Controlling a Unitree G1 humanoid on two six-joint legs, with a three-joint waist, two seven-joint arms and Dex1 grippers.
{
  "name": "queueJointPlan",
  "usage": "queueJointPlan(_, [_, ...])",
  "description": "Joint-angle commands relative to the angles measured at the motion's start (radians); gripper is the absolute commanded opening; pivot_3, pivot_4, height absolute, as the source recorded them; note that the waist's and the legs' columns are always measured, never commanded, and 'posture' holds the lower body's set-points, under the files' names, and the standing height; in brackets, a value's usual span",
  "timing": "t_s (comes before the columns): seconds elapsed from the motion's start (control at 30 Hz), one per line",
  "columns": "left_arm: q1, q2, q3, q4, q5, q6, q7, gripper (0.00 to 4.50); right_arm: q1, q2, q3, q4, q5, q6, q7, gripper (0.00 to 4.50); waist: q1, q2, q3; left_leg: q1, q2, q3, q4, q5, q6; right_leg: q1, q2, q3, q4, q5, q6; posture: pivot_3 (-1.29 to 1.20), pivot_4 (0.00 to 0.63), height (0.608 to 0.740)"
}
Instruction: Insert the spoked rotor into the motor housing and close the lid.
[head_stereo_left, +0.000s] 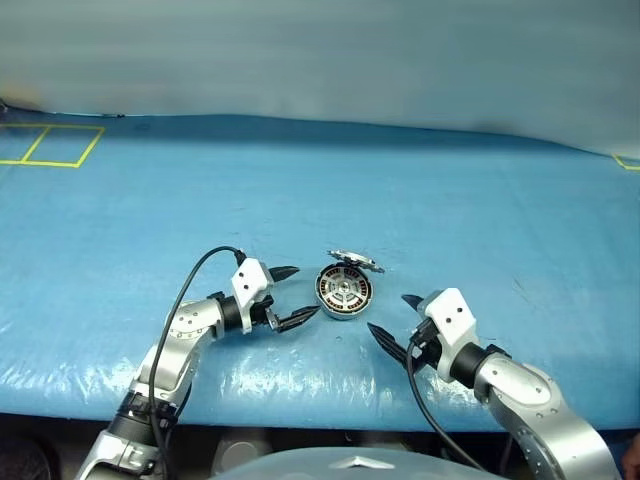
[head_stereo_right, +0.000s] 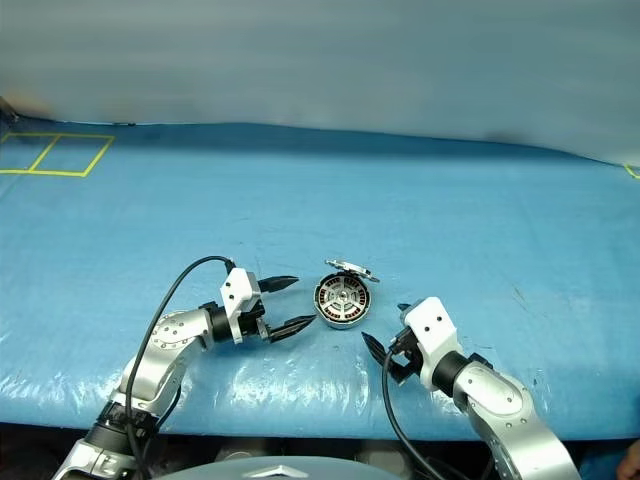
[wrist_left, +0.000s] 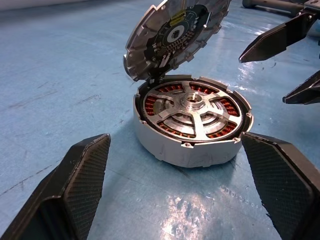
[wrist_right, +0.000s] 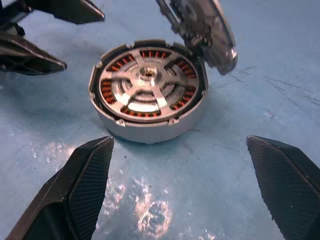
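Head stereo pair looks forward and down over the blue table (head_stereo_left: 420, 190); both wrist cameras closely face the motor housing (wrist_left: 190, 150) from opposite sides.

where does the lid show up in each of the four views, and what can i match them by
Left eye view: lid, tilted up at the far edge of the motor housing, centre.
Right eye view: lid, same spot, just behind the housing.
Left wrist view: lid, propped open above the housing.
Right wrist view: lid, raised at the housing's rim.
Shared landmark: the spoked rotor seated among copper windings.
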Motion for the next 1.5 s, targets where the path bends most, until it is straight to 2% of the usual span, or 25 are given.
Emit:
queueJointPlan(0.03, [-0.012,-0.005,0.002,-0.025,0.004,-0.02,0.004,4.5,-0.085,0.011,-0.076,-0.06,0.052,-0.018,-0.005,4.46,0.0,0.0,0.0,0.0,0.0,0.0,0.0,0.0,0.0,0.0,0.0,0.0,0.0,0.0,0.0,0.0,0.15,0.74])
queueJointPlan(0.2, [-0.014,-0.011,0.0,-0.02,0.006,-0.024,0.007,4.5,-0.184,-0.013,-0.142,0.0,0.046,-0.011,-0.014,4.46,0.002,0.0,0.0,-0.001,0.0,0.0,0.0,0.0,0.0,0.0,0.0,0.0,-0.001,0.0,0.0,0.0,0.15,0.74])
queueJointPlan(0.27, [-0.012,-0.016,0.005,-0.016,0.006,-0.029,0.013,4.5,-0.225,-0.046,-0.148,0.026,0.048,-0.018,0.016,4.07,0.002,0.0,0.0,-0.001,-0.001,0.0,-0.001,0.0,0.0,0.0,0.0,0.0,-0.001,0.0,0.0,0.0,0.15,0.74])
queueJointPlan(0.33, [-0.01,-0.022,0.012,-0.01,0.007,-0.032,0.022,4.5,-0.288,-0.073,-0.148,0.056,0.065,-0.03,0.052,3.6,0.001,0.0,0.0,-0.001,-0.001,-0.001,-0.001,0.0,0.0,0.0,0.0,0.0,-0.001,0.0,0.0,0.0,0.15,0.74])
queueJointPlan(0.5, [-0.003,-0.023,0.015,-0.003,0.01,-0.042,0.031,4.5,-0.403,-0.081,-0.125,0.125,0.067,-0.055,0.085,1.9,-0.001,0.001,0.001,0.001,0.0,0.0,-0.001,0.0,0.0,0.001,0.001,0.0,0.0,0.0,0.0,0.0,0.15,0.74])
queueJointPlan(0.7, [0.034,-0.022,0.027,-0.027,0.004,-0.049,0.053,4.5,-0.54,-0.027,0.03,0.267,0.019,-0.077,0.114,0.04,-0.002,0.001,0.001,0.0,0.0,0.001,-0.002,0.0,0.0,0.0,0.0,0.001,-0.001,0.001,0.001,0.0,0.15,0.74])
queueJointPlan(0.83, [0.053,-0.006,0.046,-0.035,-0.005,-0.051,0.051,4.5,-0.562,-0.028,0.085,0.323,-0.017,-0.081,0.133,0.04,0.002,0.001,0.001,-0.001,-0.001,-0.001,-0.002,0.0,0.0,-0.001,0.0,0.0,-0.001,0.003,0.004,0.0,0.15,0.74])
queueJointPlan(1.13, [0.079,0.001,0.062,-0.024,-0.001,-0.071,0.059,4.5,-0.477,-0.064,0.14,0.25,0.017,-0.048,0.235,0.04,0.001,0.001,0.001,-0.002,-0.001,-0.002,-0.002,0.0,0.0,-0.001,0.0,-0.001,-0.001,0.003,0.004,0.0,0.15,0.74])
queueJointPlan(1.5, [0.057,-0.004,0.044,0.002,0.005,-0.078,0.035,4.5,-0.386,-0.011,0.223,0.319,-0.07,-0.056,0.158,0.04,0.0,0.001,0.001,-0.001,0.0,-0.001,-0.001,0.0,0.0,-0.001,0.0,0.0,-0.001,0.002,0.002,0.0,0.15,0.74])
